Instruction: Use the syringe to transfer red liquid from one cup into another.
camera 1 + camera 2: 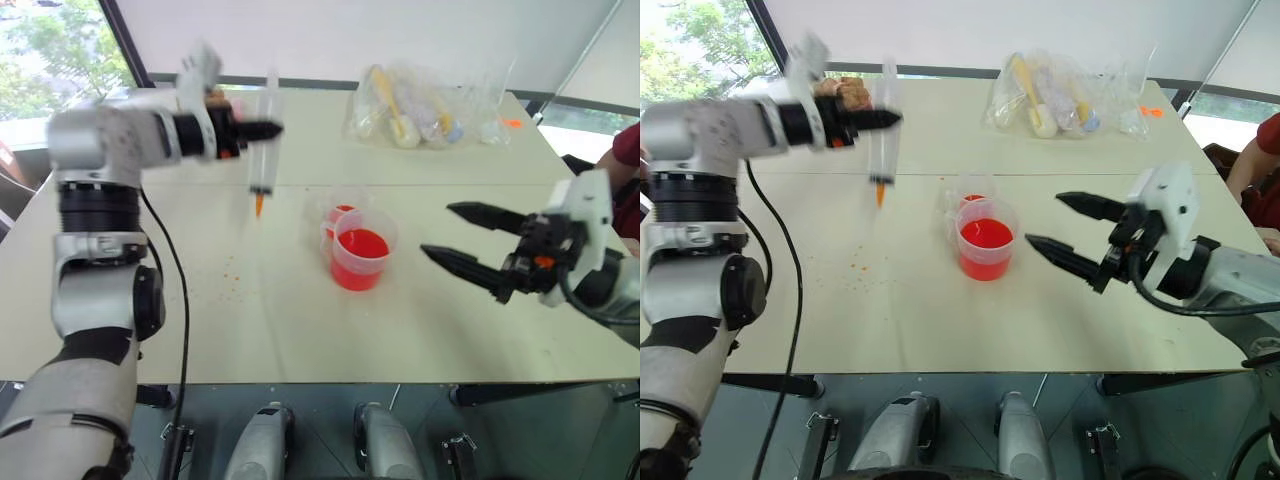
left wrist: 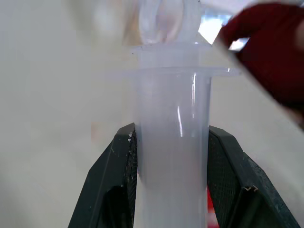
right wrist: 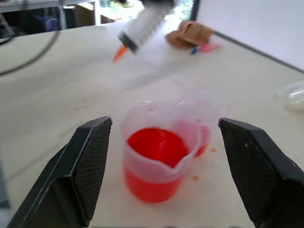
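While the left tool clamps the syringe upright above the tabletop — the right tool gapes beside both cups.

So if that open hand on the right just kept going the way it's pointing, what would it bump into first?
Most likely the larger cup of red liquid. The right hand has its fingers spread wide and the cup sits straight ahead between them. The smaller cup stands just behind it. Depth is hard to judge.
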Controlling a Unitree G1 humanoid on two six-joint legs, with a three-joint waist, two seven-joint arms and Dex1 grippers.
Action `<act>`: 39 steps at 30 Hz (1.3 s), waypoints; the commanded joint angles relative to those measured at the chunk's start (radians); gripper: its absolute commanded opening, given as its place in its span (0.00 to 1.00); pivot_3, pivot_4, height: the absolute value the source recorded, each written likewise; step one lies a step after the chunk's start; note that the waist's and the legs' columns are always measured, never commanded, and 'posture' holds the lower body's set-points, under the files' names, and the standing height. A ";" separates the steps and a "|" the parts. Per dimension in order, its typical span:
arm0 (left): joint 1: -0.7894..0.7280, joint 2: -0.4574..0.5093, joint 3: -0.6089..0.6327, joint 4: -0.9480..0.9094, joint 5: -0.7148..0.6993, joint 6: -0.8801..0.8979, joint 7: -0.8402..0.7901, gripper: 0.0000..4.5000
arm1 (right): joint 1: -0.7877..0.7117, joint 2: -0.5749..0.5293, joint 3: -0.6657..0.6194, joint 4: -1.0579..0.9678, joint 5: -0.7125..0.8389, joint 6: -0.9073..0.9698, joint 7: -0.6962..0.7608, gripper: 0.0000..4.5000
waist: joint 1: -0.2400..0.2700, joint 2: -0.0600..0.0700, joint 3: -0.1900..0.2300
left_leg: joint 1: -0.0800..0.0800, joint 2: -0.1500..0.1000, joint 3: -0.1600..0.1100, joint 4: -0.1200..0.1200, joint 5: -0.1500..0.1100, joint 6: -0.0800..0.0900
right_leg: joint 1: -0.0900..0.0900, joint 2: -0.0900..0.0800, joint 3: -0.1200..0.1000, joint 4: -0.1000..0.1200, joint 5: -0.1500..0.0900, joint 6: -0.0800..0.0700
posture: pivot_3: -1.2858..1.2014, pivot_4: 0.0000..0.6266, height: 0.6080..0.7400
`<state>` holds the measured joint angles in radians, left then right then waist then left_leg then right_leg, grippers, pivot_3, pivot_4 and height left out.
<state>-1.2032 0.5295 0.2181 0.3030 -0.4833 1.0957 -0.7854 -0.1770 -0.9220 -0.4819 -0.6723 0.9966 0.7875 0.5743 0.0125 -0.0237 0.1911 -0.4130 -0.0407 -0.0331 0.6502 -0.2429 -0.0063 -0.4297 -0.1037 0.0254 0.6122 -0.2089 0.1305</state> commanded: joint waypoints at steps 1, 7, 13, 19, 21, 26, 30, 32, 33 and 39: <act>0.027 -0.066 0.057 -0.145 -0.104 -0.055 0.004 0.32 | -0.094 -0.007 0.000 0.053 -0.074 -0.067 -0.039 0.84 | 0.004 0.000 0.000 | 0.000 0.000 0.000 0.001 0.000 0.000 | 0.001 0.000 -0.001 0.000 0.000 0.000 | 0.52 0.24 0.98; 0.053 -0.233 -0.021 -0.223 -0.147 -0.177 -0.004 0.32 | -0.316 -0.013 0.123 0.206 -0.229 -0.160 -0.023 0.84 | -0.002 -0.001 0.000 | 0.001 -0.001 0.001 0.003 0.000 0.000 | 0.003 0.001 -0.001 0.000 0.000 0.000 | 0.52 0.24 0.98; 0.103 -0.309 -0.153 -0.167 -0.083 -0.344 -0.047 0.32 | -0.456 0.015 0.206 0.280 -0.320 -0.230 0.004 0.84 | -0.009 -0.001 0.000 | 0.002 0.001 0.003 0.002 0.000 0.001 | 0.003 0.004 -0.001 0.000 0.000 0.000 | 0.52 0.24 0.98; 0.178 -0.354 -0.233 -0.118 -0.011 -0.494 -0.049 0.32 | -0.509 0.055 0.243 0.285 -0.365 -0.274 0.020 0.84 | -0.005 -0.001 0.000 | 0.002 0.001 0.003 0.002 0.000 0.001 | 0.003 0.005 0.000 0.000 0.000 0.000 | 0.52 0.24 0.98; 0.191 -0.363 -0.245 -0.105 -0.003 -0.520 -0.063 0.32 | -0.522 0.079 0.269 0.301 -0.396 -0.295 0.019 0.84 | -0.005 -0.001 0.000 | 0.002 0.001 0.003 0.002 0.000 0.001 | 0.003 0.005 0.000 0.000 0.000 0.000 | 0.52 0.24 0.98; 0.210 -0.387 -0.274 -0.085 0.013 -0.570 -0.096 0.32 | -0.538 0.153 0.362 0.370 -0.513 -0.376 0.026 0.84 | -0.005 -0.001 0.000 | 0.002 0.001 0.003 0.002 0.000 0.001 | 0.003 0.005 0.000 0.000 0.000 0.000 | 0.52 0.24 0.98; 0.229 -0.386 -0.294 -0.116 0.012 -0.573 -0.129 0.32 | -0.552 0.175 0.377 0.410 -0.546 -0.401 0.047 0.84 | -0.005 0.000 0.000 | 0.002 0.001 0.003 0.002 0.000 0.001 | 0.003 0.005 -0.001 0.000 0.000 0.000 | 0.52 0.24 0.98; 0.239 -0.381 -0.301 -0.133 0.011 -0.567 -0.140 0.32 | -0.556 0.179 0.377 0.419 -0.554 -0.405 0.055 0.84 | -0.005 0.000 0.000 | 0.002 0.001 0.003 0.002 0.000 0.001 | 0.003 0.005 -0.001 0.000 0.000 0.000 | 0.52 0.24 0.98; 0.242 -0.380 -0.300 -0.133 0.015 -0.566 -0.136 0.32 | -0.557 0.182 0.375 0.421 -0.556 -0.405 0.058 0.84 | -0.005 0.000 0.000 | 0.002 0.001 0.003 0.002 0.000 0.001 | 0.003 0.005 -0.001 0.000 0.000 0.000 | 0.52 0.24 0.98; 0.230 -0.378 -0.270 -0.079 0.032 -0.581 -0.090 0.32 | -0.537 0.175 0.314 0.378 -0.497 -0.355 0.073 0.84 | -0.004 0.000 0.000 | 0.002 0.001 0.002 0.002 0.000 0.001 | 0.003 0.005 -0.001 0.000 0.000 0.000 | 0.52 0.24 0.98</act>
<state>-0.9485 0.1527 -0.0797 0.2338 -0.4453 0.5346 -0.8844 -0.7103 -0.7341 -0.1156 -0.2523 0.4757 0.4285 0.6437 0.0090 -0.0240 0.1915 -0.4112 -0.0397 -0.0309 0.6518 -0.2426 -0.0056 -0.4268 -0.0988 0.0248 0.6126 -0.2089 0.1305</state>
